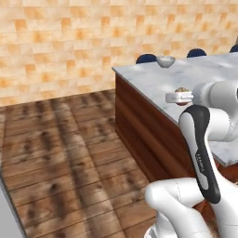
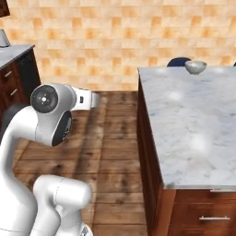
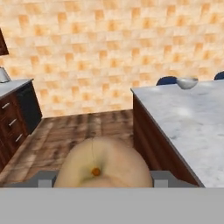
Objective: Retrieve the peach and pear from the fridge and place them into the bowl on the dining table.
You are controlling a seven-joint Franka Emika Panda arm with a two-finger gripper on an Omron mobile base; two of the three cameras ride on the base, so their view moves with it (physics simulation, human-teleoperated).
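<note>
In the hand view, my gripper [image 3: 103, 179] is shut on the peach [image 3: 103, 164], a pale orange round fruit that sits between the two grey fingertips [image 3: 43, 178] with its stem end facing the camera. From the left base view the gripper [image 1: 179, 96] hangs at the near edge of the dining table [image 1: 153, 79], and a bit of the peach [image 1: 182, 102] peeks out by the hand. The whitish-grey bowl [image 1: 165, 61] [image 2: 195, 67] [image 3: 187, 82] stands upright at the far end of the marble top [image 2: 184, 120] [image 3: 192, 118]. The pear and the fridge are out of view.
Blue stools [image 1: 146, 58] [image 2: 177, 61] [image 3: 166, 80] stand behind the table's far end. A dark-wood wall counter with drawers [image 2: 14, 64] [image 3: 15, 109] runs along the left. Open wooden floor [image 2: 110, 138] lies between counter and table, with a brick wall behind.
</note>
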